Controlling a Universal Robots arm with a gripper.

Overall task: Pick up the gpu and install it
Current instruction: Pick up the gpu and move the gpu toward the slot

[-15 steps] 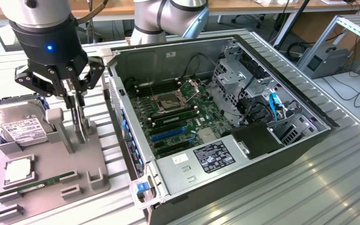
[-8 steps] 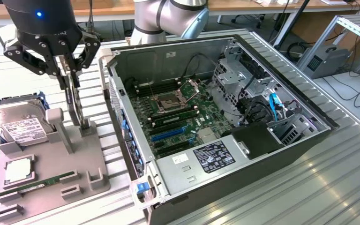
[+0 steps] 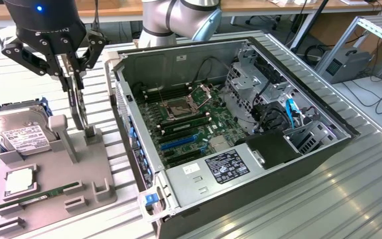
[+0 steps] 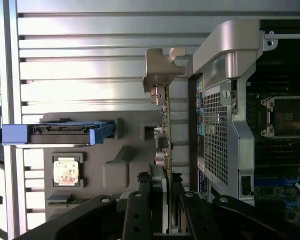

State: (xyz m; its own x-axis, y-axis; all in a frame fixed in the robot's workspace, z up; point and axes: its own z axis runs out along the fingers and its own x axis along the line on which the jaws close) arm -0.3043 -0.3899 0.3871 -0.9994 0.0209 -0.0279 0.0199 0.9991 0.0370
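The claw [image 3: 73, 69] grips the gpu [image 3: 79, 107] upright over the slatted metal table [image 3: 350, 199].

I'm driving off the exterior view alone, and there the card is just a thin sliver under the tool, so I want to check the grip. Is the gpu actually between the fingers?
Observer: Yes. In the wrist view the tool has one finger against each face of the gpu and is closed on it.
Operator: Good. I also can't make out which end the silver bracket is on.
Observer: The bracket is at the end of the card farthest from the tool.
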